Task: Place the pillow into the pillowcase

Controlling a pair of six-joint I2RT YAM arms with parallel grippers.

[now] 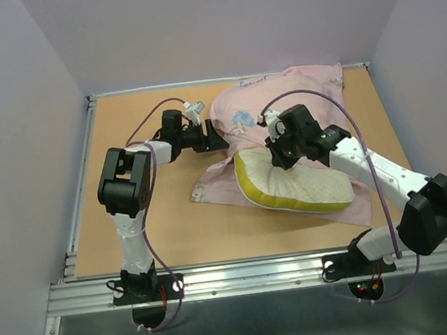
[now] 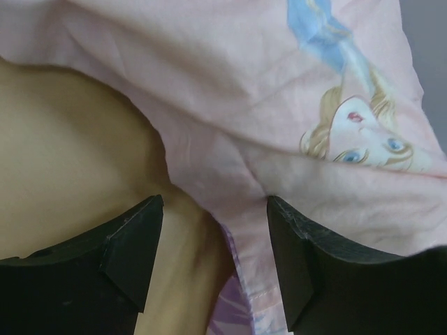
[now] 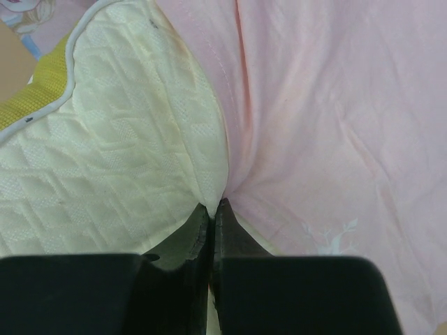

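Observation:
The cream-white pillow [image 1: 302, 181] with its yellow side band lies on the pale pink pillowcase [image 1: 300, 94] in the middle of the table. Its far end meets the pink cloth [image 3: 328, 118]. My right gripper [image 1: 277, 155] is shut, and its tips [image 3: 213, 204] pinch a fold of the pillow's dotted cover [image 3: 119, 160] right beside the pink fabric. At the pillowcase's left edge, my left gripper [image 1: 218, 138] stands open. Its fingers [image 2: 215, 209] straddle the hem [image 2: 262, 279], which shows purple on its underside. A blonde princess print [image 2: 356, 132] shows just beyond.
The tan table [image 1: 157, 223] has a raised metal rim at the left and near edges. Lilac walls close in the back and both sides. A purple cable [image 1: 347, 121] loops over the right arm above the cloth.

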